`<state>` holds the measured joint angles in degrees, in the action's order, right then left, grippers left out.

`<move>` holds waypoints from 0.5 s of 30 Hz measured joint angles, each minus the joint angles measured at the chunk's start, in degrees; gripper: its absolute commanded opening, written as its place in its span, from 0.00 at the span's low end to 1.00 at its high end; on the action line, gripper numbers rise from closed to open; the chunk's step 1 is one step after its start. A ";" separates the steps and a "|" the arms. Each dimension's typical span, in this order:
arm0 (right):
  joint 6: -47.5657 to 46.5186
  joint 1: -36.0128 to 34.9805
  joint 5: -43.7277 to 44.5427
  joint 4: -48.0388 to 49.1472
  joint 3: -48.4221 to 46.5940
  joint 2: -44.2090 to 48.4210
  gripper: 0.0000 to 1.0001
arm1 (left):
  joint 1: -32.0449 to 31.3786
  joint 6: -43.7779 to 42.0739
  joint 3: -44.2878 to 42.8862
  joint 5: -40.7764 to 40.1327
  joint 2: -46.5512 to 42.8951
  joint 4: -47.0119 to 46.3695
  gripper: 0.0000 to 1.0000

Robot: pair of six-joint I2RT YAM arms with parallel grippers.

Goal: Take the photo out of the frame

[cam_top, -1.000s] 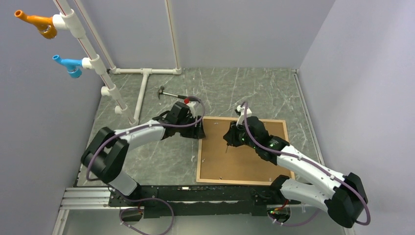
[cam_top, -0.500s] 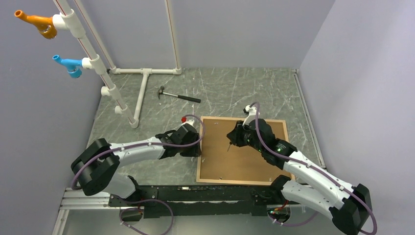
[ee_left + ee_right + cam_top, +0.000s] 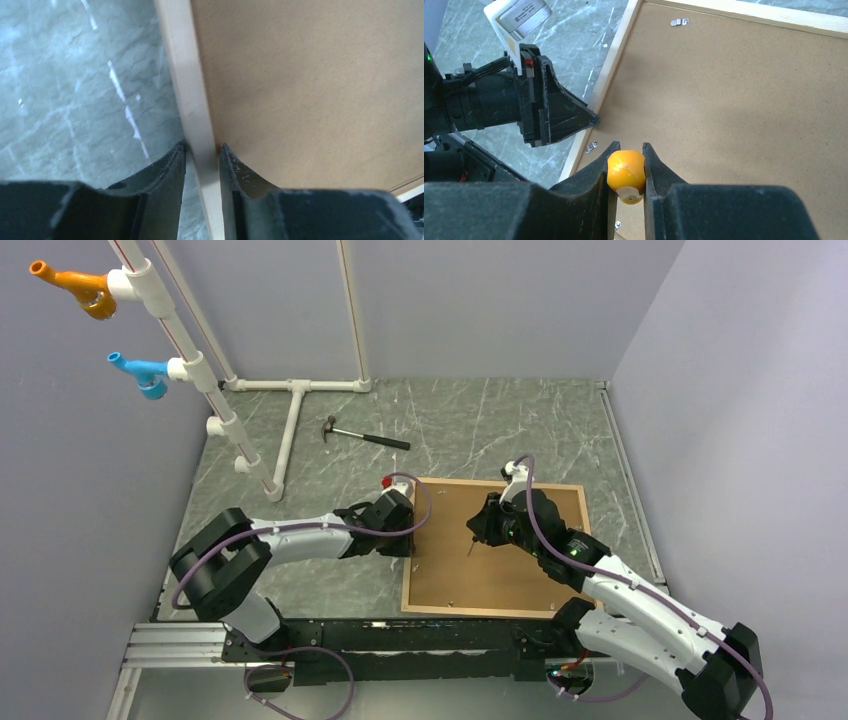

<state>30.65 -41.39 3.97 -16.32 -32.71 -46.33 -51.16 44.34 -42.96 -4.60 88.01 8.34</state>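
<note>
The light wood frame [image 3: 480,612] lies face down on the table. The photo [image 3: 510,570] fills it, brown back up and printed side hidden. My left gripper [image 3: 410,540] is low at the frame's left rail [image 3: 187,90], with one jaw outside on the marble and the other inside on the photo's back [image 3: 310,90]; both jaws touch the rail. My right gripper [image 3: 626,150] hovers over the photo [image 3: 734,110], shut on a yellow tool handle [image 3: 625,169]. The tool's thin shaft [image 3: 468,546] points down at the photo's back.
Small metal clips [image 3: 679,22] [image 3: 591,146] sit along the frame's inner edge. A hammer [image 3: 365,435] lies behind the frame. A white pipe stand [image 3: 290,430] with orange [image 3: 75,287] and blue [image 3: 140,371] fittings is at the back left. Walls close in on three sides.
My left gripper came toward me along the frame's left rail from its far corner, and its jaws closed in on the rail. The right gripper drifted slightly right, still holding the yellow tool.
</note>
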 measured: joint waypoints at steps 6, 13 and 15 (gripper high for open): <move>-0.07 0.00 -0.02 0.00 0.00 -0.28 0.00 | -0.04 -4.24 -4.31 -0.20 3.48 1.73 0.19; -0.24 0.00 -0.07 0.00 0.00 -1.53 0.00 | 0.63 -13.14 -12.76 -1.97 9.16 6.99 0.09; -0.33 0.00 -0.04 0.02 0.00 -1.97 0.00 | 1.60 -15.98 -15.19 -1.90 10.95 7.63 0.06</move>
<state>30.33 -41.39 3.92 -16.29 -32.71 -48.29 -49.56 28.36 -58.15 -6.50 98.96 15.97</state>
